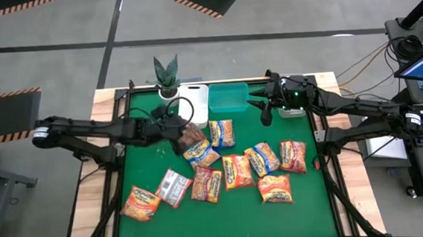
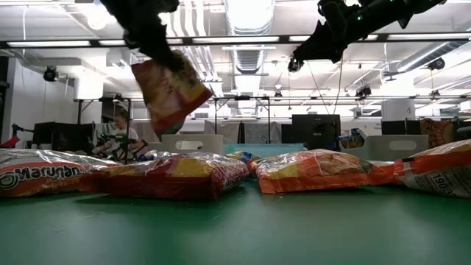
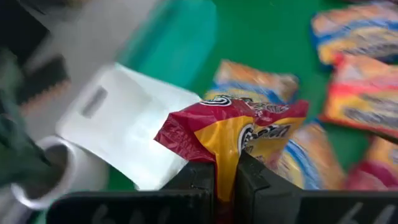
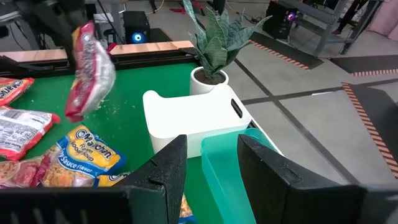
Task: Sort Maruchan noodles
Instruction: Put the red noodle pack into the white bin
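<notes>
My left gripper [image 1: 177, 133] is shut on a red and yellow Maruchan noodle packet [image 2: 171, 92], lifted above the table's left-middle. The same packet [image 4: 90, 68] hangs in the air in the right wrist view. Several more noodle packets [image 1: 237, 170] lie flat on the green mat; orange, red, blue-marked and one silver-white [image 1: 173, 187]. My right gripper [image 4: 211, 168] waits open and holding nothing over the teal bin [image 1: 227, 97] at the far edge. A white bin [image 1: 194, 101] stands left of the teal one. My left gripper pinches a crumpled yellow part of the packet's edge [image 3: 224, 163] between its two fingers. The fingers come slanting down from the table's left. The packet hangs tilted below the gripper [image 2: 151, 40], lifted clear of the mat and the other packets.
A potted plant [image 1: 167, 77] stands at the far edge beside the white bin. The loose packets fill the mat's middle; bare green mat [image 1: 226, 226] lies along the near edge. A person [image 2: 118, 132] sits in the room behind the table.
</notes>
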`<act>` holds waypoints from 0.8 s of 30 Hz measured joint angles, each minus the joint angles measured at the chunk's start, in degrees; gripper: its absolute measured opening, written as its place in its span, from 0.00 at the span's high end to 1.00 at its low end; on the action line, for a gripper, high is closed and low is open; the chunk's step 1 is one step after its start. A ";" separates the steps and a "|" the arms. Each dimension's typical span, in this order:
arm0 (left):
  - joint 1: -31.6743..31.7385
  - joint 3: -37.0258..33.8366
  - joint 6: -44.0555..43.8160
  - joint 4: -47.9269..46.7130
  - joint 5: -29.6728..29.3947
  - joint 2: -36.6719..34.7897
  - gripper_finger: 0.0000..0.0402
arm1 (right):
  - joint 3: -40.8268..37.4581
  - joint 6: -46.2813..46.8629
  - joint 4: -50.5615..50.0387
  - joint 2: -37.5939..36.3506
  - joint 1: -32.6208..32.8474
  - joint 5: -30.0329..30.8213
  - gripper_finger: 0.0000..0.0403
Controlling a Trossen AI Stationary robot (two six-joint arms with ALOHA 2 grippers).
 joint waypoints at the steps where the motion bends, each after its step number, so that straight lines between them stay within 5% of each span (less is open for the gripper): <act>1: 0.43 0.02 1.68 1.31 -0.93 0.30 0.99 | 0.00 -0.01 0.00 0.00 -0.02 -0.01 0.67; 14: 4.44 0.00 4.71 4.18 -8.79 2.51 0.99 | 0.00 0.01 0.00 0.00 -0.02 0.00 0.67; 24: 2.61 -0.02 0.95 4.01 -7.89 -2.80 0.99 | -0.02 -0.14 0.00 0.00 0.00 0.00 0.67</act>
